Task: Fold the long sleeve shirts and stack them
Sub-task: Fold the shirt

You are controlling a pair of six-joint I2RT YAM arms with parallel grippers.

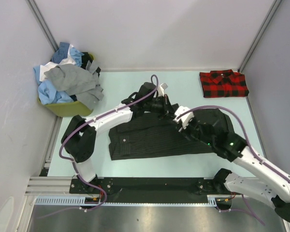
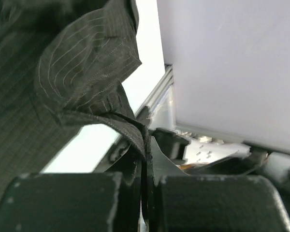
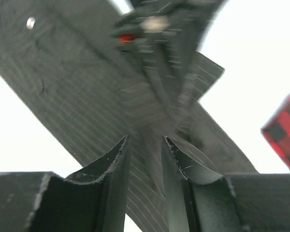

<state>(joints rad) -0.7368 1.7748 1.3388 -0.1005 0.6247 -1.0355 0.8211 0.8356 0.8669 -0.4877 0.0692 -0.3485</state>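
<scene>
The dark charcoal pinstriped shirt (image 1: pixel 150 140) lies spread across the middle of the table. Both grippers meet over its far edge. My left gripper (image 1: pixel 161 103) is shut on a raised fold of this shirt (image 2: pixel 82 72), the cloth pinched between its jaws (image 2: pixel 146 145). My right gripper (image 1: pixel 173 112) moves high above the same shirt (image 3: pixel 87 96), jaws parted (image 3: pixel 145 142), pinstriped cloth showing through the gap. A red-and-black plaid shirt (image 1: pixel 224 83) lies folded at the back right corner, and its edge (image 3: pixel 286 130) shows in the right wrist view.
A yellow-green basket (image 1: pixel 70 109) at the back left holds a heap of blue, white and grey shirts (image 1: pixel 67 79). Walls close the table at the back and both sides. A metal rail (image 1: pixel 53 186) runs along the near edge by the arm bases.
</scene>
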